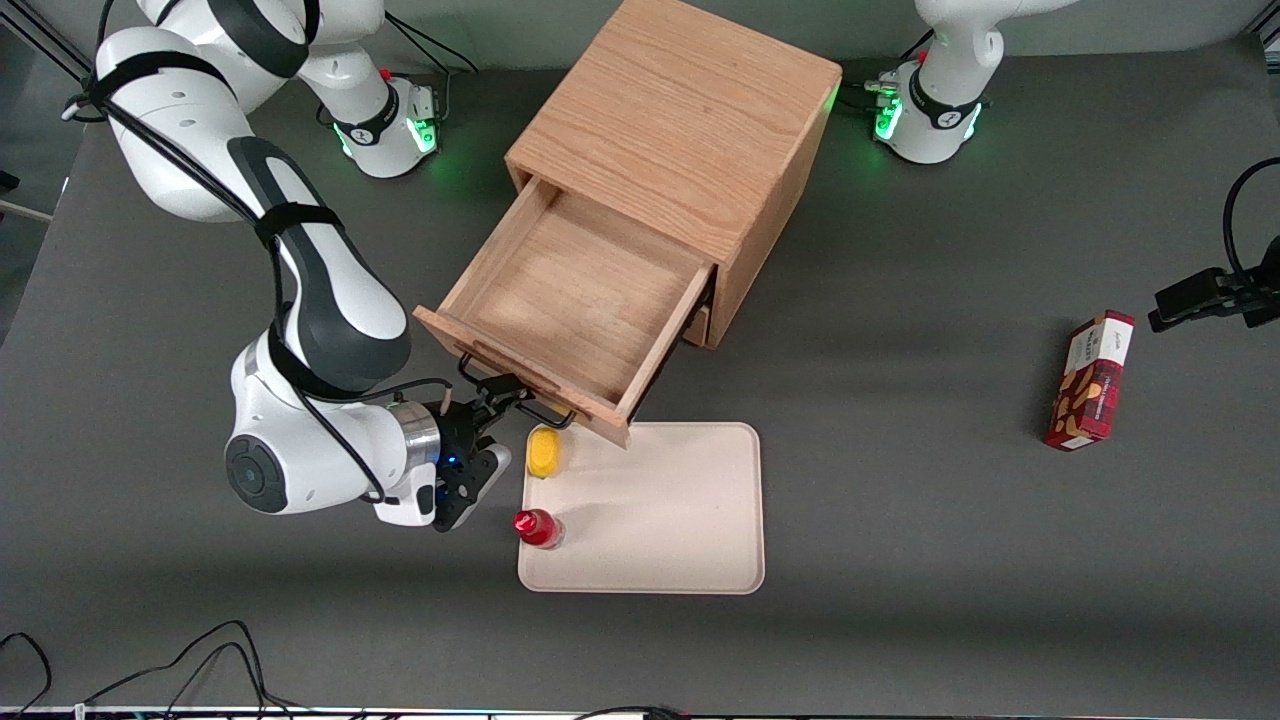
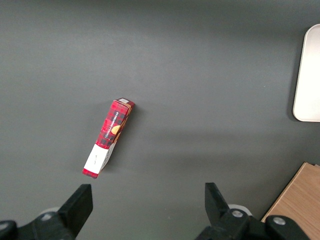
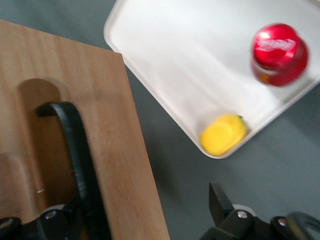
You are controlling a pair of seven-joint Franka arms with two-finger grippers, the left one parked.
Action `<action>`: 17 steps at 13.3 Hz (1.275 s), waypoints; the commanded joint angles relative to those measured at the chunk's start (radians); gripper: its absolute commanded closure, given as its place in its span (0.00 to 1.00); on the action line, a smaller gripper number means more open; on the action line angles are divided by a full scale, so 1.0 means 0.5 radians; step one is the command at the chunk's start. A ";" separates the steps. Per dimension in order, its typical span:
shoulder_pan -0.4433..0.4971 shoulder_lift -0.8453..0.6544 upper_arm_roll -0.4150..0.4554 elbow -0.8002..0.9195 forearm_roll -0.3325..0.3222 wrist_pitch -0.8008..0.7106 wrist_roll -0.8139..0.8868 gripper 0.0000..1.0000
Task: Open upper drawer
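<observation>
From my seat, I pick up the working arm's gripper (image 1: 497, 430) first, well above the grey table (image 1: 200, 620), right at the front of the upper drawer (image 1: 580, 290). Its fingers are spread apart, not clamped on anything. In the right wrist view, the gripper (image 3: 135, 210) has one finger (image 3: 50, 222) tucked against the black wire handle (image 3: 75, 145) and the other finger (image 3: 217, 197) standing clear of the drawer's front panel (image 3: 115, 125).

The drawer is pulled far out of the oak cabinet (image 1: 690, 130), and I can see its bare wooden floor. Its handle (image 1: 550, 418) is at the end nearest the front camera, and the front corner overhangs the rim of a cream tray (image 1: 680, 520).

On the tray, just beside the gripper, lies a small yellow object (image 1: 543, 452). Nearer the front camera, a red-capped bottle (image 1: 537, 527) stands upright. The wrist camera shows both of them, the yellow object (image 3: 223, 134) in the tray's corner (image 3: 185, 60) and the bottle (image 3: 279, 52) apart from it.

Well off toward the parked arm's end of the table lies a red box (image 1: 1092, 381), flat on the table.
</observation>
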 commanded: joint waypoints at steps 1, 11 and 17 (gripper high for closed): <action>-0.008 -0.045 0.035 0.016 -0.184 -0.059 0.032 0.00; -0.057 -0.633 -0.060 0.028 -0.267 -0.274 0.053 0.00; -0.067 -1.109 -0.599 0.013 -0.243 -0.825 0.066 0.00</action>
